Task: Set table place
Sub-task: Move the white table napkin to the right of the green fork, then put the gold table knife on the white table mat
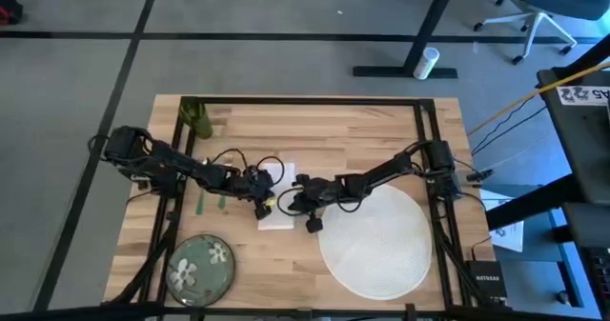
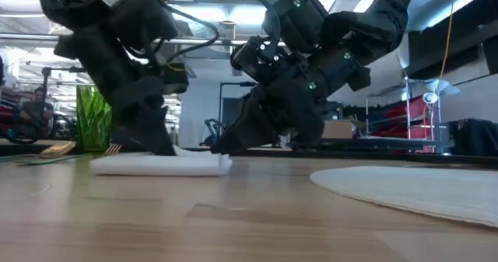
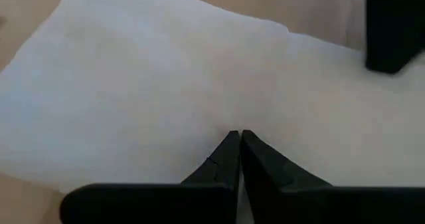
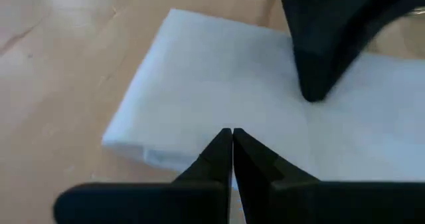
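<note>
A: Pressing down on the napkin [image 1: 275, 199], both grippers meet at the centre of the high view. The left gripper [image 1: 262, 205] arrives from the frame's left, the right gripper [image 1: 289, 205] from the right. Each wrist view shows its own fingers drawn together to a point, tips resting on the white fabric; nothing visible lies between them.

B: Where are the other pieces?

A: The placemat [image 1: 376, 243] lies at lower right on the table [image 1: 334, 130], bare. The plate [image 1: 200, 266] sits at lower left, the cup [image 1: 195, 117] at upper left. The fork [image 1: 201, 203] lies at left of centre, just beside the left arm. The gold utensil shows at far left in the low view.

B: What could go wrong from here?

A: Judged from this stage, three risks. Closed tips may only skid across the napkin, bunching it rather than lifting it. With the two grippers nearly touching, any sideways correction could knock one against the other. Dragging the fabric toward the frame's left could also push the fork out of line.
</note>
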Available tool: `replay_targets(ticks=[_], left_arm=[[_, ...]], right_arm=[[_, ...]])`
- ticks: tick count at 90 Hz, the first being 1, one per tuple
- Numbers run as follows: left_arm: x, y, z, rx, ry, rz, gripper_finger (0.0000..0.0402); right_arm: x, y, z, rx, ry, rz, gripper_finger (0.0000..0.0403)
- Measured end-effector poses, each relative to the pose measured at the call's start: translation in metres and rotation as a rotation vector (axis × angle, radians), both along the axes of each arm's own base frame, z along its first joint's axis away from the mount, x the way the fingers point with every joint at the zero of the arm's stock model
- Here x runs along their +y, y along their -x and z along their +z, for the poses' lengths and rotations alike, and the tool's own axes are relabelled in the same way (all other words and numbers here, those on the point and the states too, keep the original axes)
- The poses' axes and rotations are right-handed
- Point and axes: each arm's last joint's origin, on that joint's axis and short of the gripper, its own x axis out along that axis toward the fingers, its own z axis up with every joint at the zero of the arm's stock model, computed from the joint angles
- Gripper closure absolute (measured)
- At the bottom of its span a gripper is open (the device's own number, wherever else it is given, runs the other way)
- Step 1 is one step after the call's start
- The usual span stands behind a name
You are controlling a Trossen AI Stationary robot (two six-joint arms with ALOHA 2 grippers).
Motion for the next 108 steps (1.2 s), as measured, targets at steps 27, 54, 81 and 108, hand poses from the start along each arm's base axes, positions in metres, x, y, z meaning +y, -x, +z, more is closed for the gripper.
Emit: replay_targets(ticks=[27,54,81,108], left_arm=[[-0.004,0.021,0.021,0.036,-0.046,0.024,0.0402],[-0.008,0.03,0.049,-0.074,-0.059,0.003,0.0402],[-0.009,0.033,0.059,-0.125,-0.081,-0.006,0.0402],[-0.009,0.033,0.059,-0.114,-0.106,-0.037,0.0402]], right_arm=[[-0.001,0.002,0.019,-0.033,0.032,0.007,0.0403],[-0.027,0.049,0.077,0.229,0.197,0.049,0.0403],[-0.059,0.145,0.112,0.732,0.364,-0.1,0.0403],[-0.082,0.209,0.094,0.918,0.173,-0.168,0.0403]])
